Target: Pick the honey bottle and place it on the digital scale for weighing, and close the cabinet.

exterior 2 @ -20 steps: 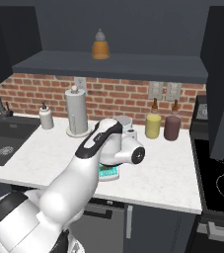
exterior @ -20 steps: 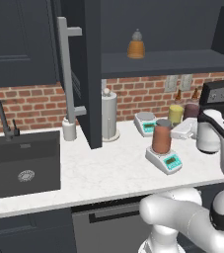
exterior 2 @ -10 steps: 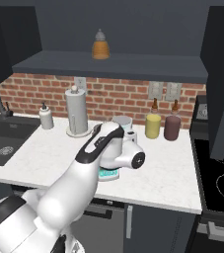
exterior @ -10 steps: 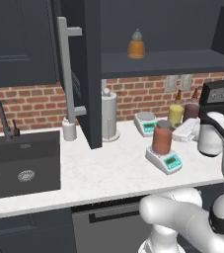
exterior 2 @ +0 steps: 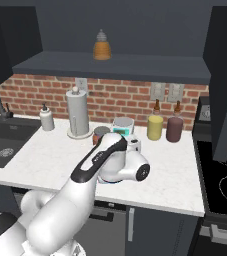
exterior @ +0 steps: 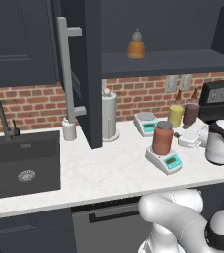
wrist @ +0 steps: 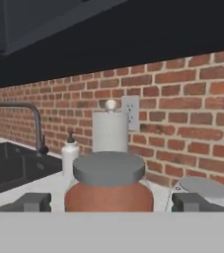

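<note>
We see a glossy white arm [exterior 2: 92, 175] of rounded segments with dark joint bands, round dark end caps, and two small dark grey fingertips [wrist: 32, 201].

In the right base view my arm covers the digital scale and all of the honey bottle [exterior 2: 101, 132] but its grey lid. In the hand view the bottle's base is cut off low, and my tool [wrist: 111, 202] shows just two fingertips [wrist: 33, 201]. The scale's [exterior: 165, 159] display digits are too small to read.
</note>
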